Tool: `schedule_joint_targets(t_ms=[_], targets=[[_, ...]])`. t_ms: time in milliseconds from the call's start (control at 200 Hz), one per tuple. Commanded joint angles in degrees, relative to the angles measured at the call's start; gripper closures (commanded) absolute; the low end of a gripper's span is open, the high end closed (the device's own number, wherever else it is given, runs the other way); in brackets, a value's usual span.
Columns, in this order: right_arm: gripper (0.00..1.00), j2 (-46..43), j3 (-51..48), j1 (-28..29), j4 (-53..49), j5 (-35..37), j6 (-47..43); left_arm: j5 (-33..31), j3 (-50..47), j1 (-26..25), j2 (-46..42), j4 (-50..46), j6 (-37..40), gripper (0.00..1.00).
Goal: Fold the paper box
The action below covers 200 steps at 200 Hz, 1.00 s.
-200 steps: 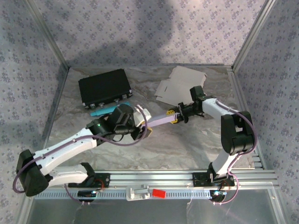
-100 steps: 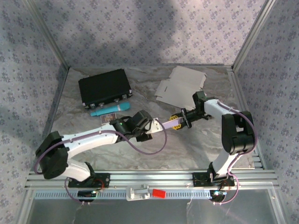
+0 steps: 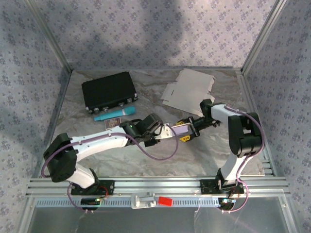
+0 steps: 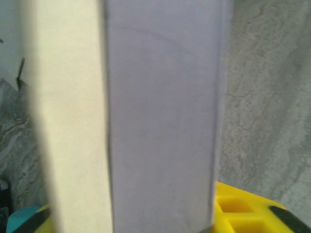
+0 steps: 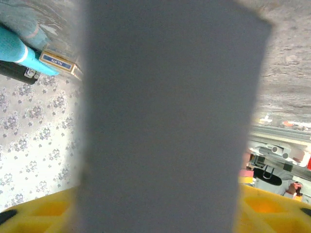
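The paper box [image 3: 177, 129] hangs mid-table with its ends inside the jaws of the left gripper [image 3: 163, 132] and the right gripper [image 3: 185, 130], though I cannot tell if either really clamps it, so this seems a two-arm holding step, and the next move needs one firm grip before any flap is folded.

The case [image 3: 109, 91] lies at the far left of the table [image 3: 214, 150], with the tube [image 3: 115, 114] and small carton [image 3: 112, 122] just before it. Flat cardboard [image 3: 187, 87] lies far right, the paper box [image 3: 176, 129] nearer, mid-table
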Motion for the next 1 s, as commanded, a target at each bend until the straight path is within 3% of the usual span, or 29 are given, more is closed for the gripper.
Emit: schedule_joint_targets(t_ms=[0, 205, 390, 480, 555, 640, 810, 994], targets=[[0.36, 0.92, 1.06, -0.83, -3.19, 1.01, -1.95, 3.00, 3.24, -0.08, 0.51, -5.19, -0.43, 0.67], [0.32, -6.02, 3.95, -7.03, -4.87, 10.16, -3.68, 4.17, 5.43, 0.22, 0.92, -11.26, -2.40, 0.69], [0.34, -21.52, 6.37, -10.86, -7.35, 29.86, -4.93, 9.12, 6.63, 4.12, 1.81, -15.44, -5.99, 0.70], [0.39, -27.86, 5.17, -7.09, -7.28, 37.05, -3.52, 9.54, 6.95, 4.91, 2.48, -16.82, -6.00, 0.71], [0.46, -33.23, 1.79, -0.85, -3.03, 41.34, 0.42, 9.79, 7.15, 5.12, 3.10, -17.02, -6.06, 0.70], [0.47, -37.13, -1.01, 6.47, 0.37, 46.10, 5.02, 9.61, 7.76, 5.30, 4.04, -17.71, -6.09, 0.70], [0.45, -34.49, -0.56, 16.48, 1.84, 49.59, 6.45, 9.52, 8.64, 5.46, 5.01, -17.77, -6.17, 0.69], [0.45, -29.98, 0.66, 18.26, 1.65, 50.76, 4.95, 9.39, 9.36, 5.49, 5.52, -17.90, -5.96, 0.67]])
